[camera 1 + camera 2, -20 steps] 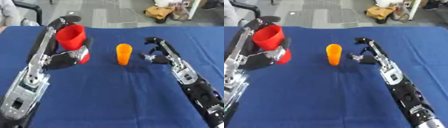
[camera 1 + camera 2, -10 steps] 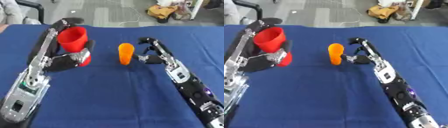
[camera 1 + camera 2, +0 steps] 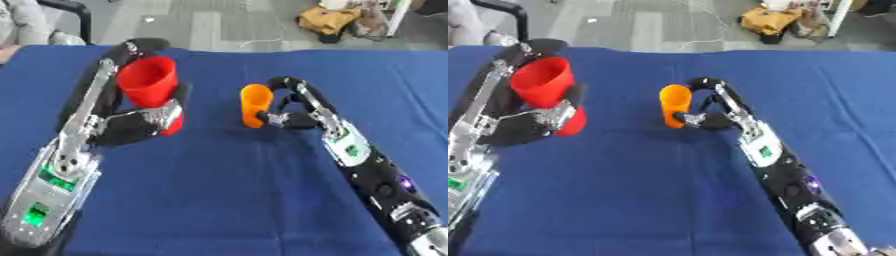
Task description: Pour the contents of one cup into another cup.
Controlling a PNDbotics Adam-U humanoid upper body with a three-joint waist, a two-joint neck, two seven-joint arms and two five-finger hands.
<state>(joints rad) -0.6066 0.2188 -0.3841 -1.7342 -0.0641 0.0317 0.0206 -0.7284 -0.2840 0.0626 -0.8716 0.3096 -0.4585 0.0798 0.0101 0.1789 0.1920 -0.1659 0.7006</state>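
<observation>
The orange cup (image 3: 255,104) stands upright on the blue tabletop (image 3: 227,200), its long axis vertical, near the middle of the cloth and directly to the left of the right hand (image 3: 293,112). That hand comes in from the lower right, and its fingers arch over toward the cup's right side, with the thumb low by the base. They look to be at the cup's wall or just beside it; whether they press on it cannot be told, and they are curved around it only in part.

The left hand (image 3: 144,122) is curled round the red cup (image 3: 150,89) and holds it raised and tilted, mouth up and leaning slightly away from the orange cup. The two cups are apart, the red one to the left and a little higher.

The coming move probably turns on the right hand closing sideways round the upright orange cup, since it is much the nearer hand.
</observation>
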